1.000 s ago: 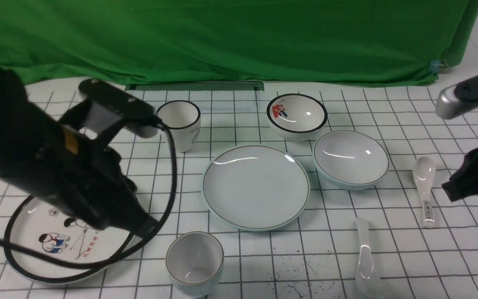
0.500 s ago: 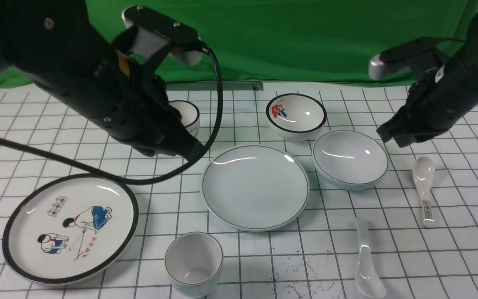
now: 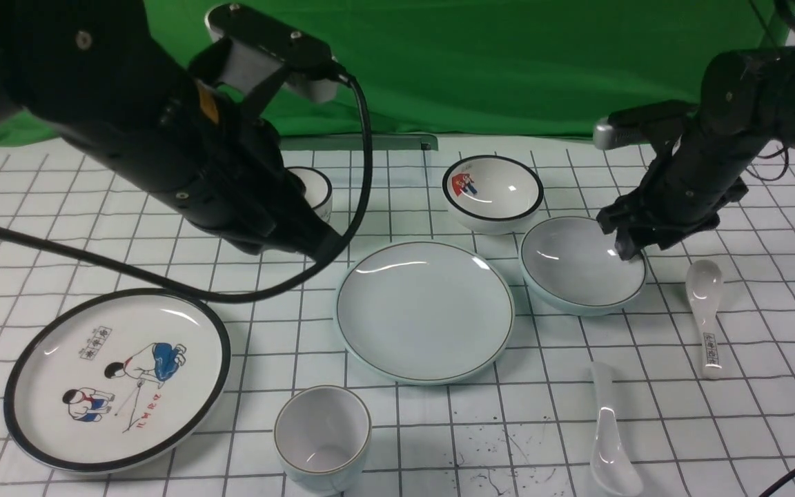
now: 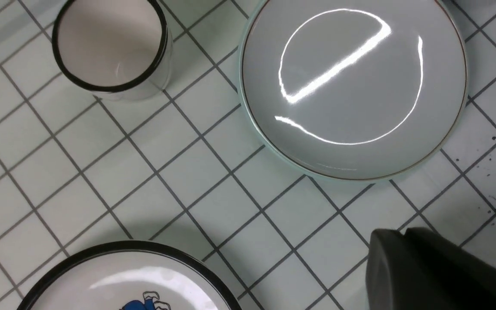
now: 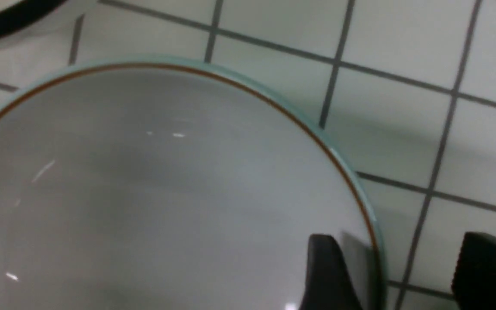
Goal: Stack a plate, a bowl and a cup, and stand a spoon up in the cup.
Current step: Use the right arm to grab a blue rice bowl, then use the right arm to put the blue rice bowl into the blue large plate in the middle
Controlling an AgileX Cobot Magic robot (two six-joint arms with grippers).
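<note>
Since they dropped to the bowl point(image 3: 577, 270), right jaws stand apart — left jaws together.

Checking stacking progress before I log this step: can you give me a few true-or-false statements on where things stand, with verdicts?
1. The right gripper is open, its jaws astride the rim of the bowl. True.
2. The bowl sits on the plate. False: it stands on the table, beside the plate.
3. The spoon stands in the cup. False: it lies flat on the table, and the cup is empty.
4. The left gripper is shut and holds nothing. True.
</note>
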